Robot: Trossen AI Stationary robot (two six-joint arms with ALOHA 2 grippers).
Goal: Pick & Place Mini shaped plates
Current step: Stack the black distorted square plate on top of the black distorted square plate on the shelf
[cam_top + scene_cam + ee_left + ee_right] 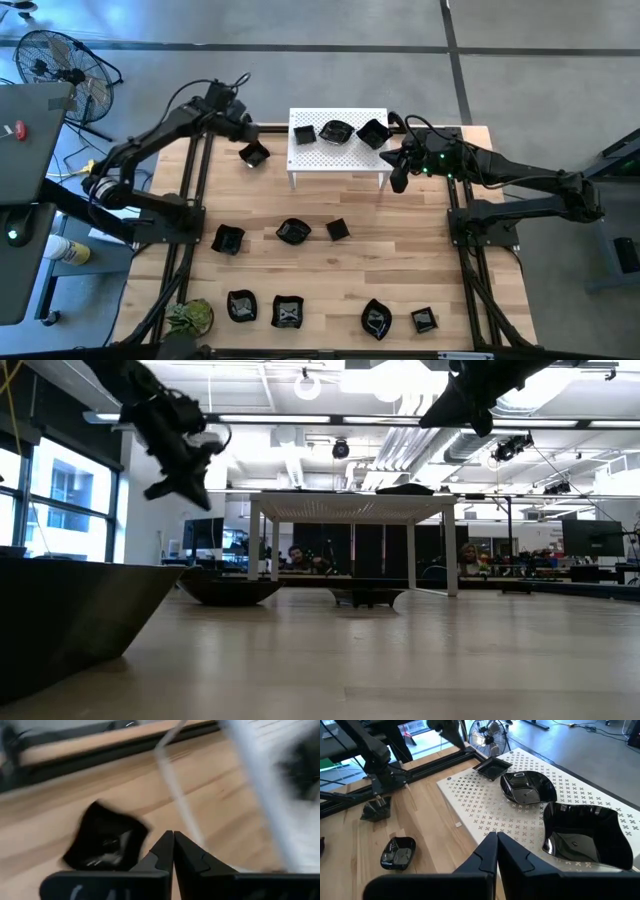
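Three glossy black mini plates sit on the white perforated stand (pixel 338 160): a square one (pixel 492 767), a round one (pixel 527 787) and a wavy square one (pixel 585 837). Another square plate (pixel 254 154) (pixel 107 842) lies on the table just left of the stand. My left gripper (pixel 250 133) (pixel 173 837) hovers above and beside that plate, shut and empty. My right gripper (pixel 398 180) (pixel 496 837) hangs off the stand's right end, also shut and empty, facing the three plates. In the low view both grippers (pixel 178 488) (pixel 440 410) are well above the table.
Several more black plates lie on the table: a middle row (pixel 228 239) (pixel 293 232) (pixel 338 229) and a near row (pixel 241 305) (pixel 288 312) (pixel 376 319) (pixel 423 320). A small green plant (pixel 190 318) stands at the near left corner. Bare wood lies between the stand and the middle row.
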